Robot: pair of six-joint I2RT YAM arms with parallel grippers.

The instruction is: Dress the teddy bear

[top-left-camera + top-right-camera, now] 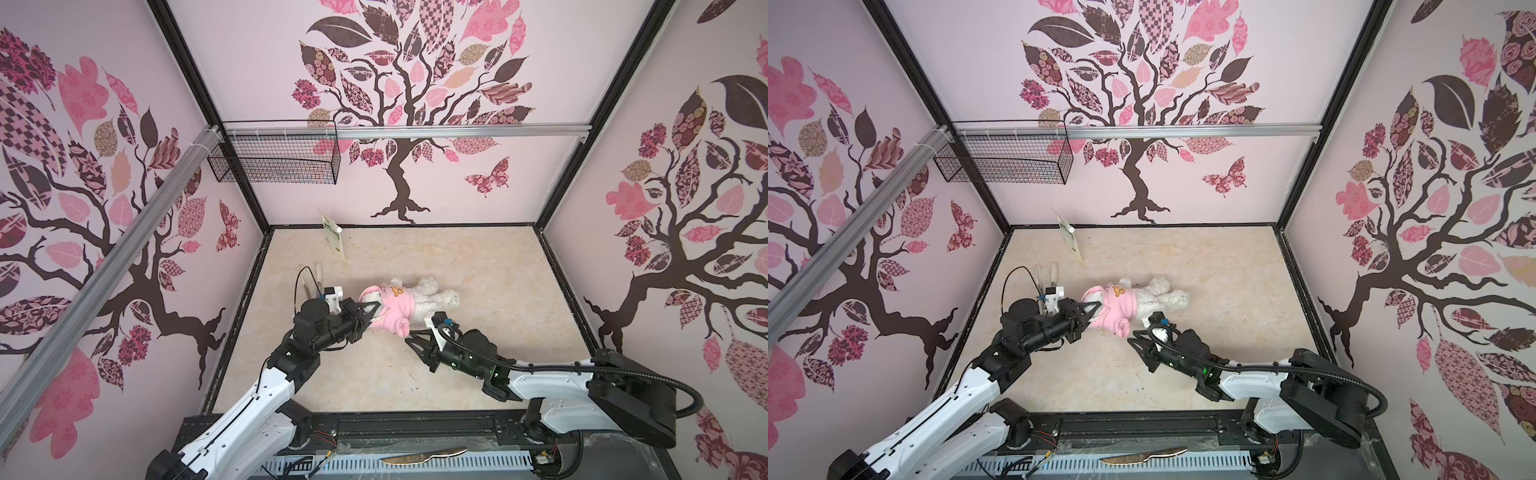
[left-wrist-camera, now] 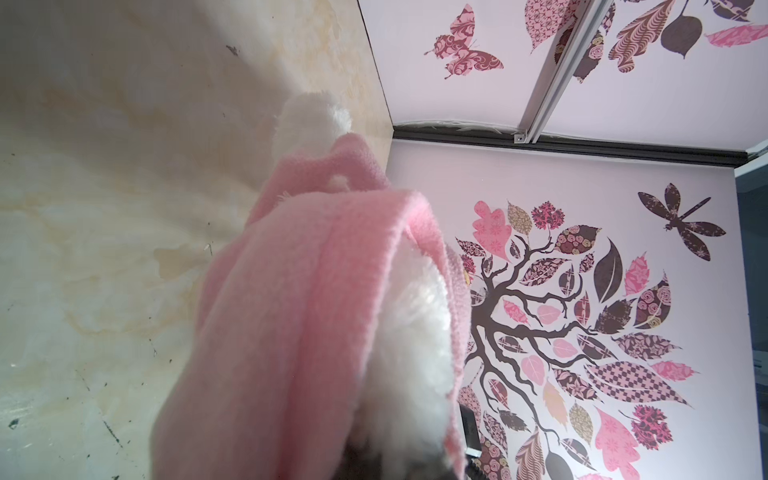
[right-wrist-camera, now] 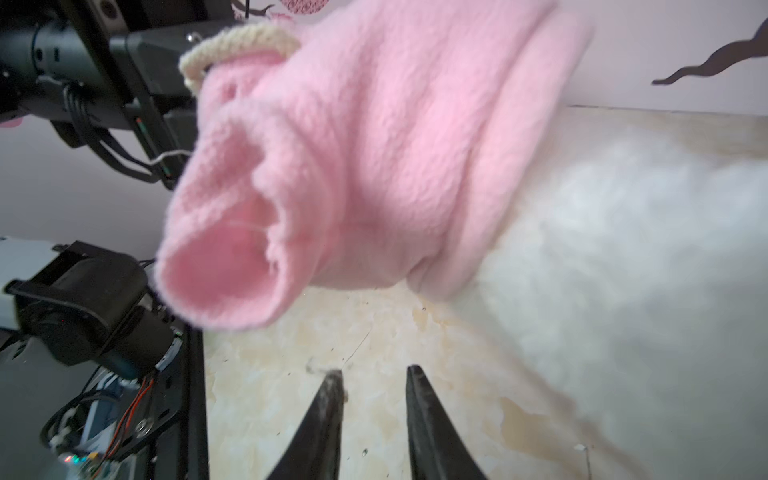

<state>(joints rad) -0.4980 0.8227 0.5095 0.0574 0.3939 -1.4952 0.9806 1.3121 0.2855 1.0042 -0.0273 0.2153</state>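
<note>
Teddy bear (image 1: 434,298) white; hoodie (image 1: 392,311) pink, orange bear-face patch (image 1: 397,291); counter (image 1: 478,266) cream marbled; walls (image 1: 257,83) pale pink, brown-pink tree decals (image 1: 400,183).

The teddy bear (image 1: 434,296), wearing the pink hoodie (image 1: 392,311), lies across mid-worktop (image 1: 498,266) and blocks the lane between the two arms. The left tool (image 1: 374,308) is clamped on the bear's head in the hood opening. The right tool (image 1: 409,336), jaws apart and empty, sits just in front of the open sleeve (image 3: 232,266). Free worktop: the right half, the back-right area, and the front band between the arms. Back-left corner: obstructed by a leaning card (image 1: 334,243), with a wire basket (image 1: 274,160) overhead.
</note>
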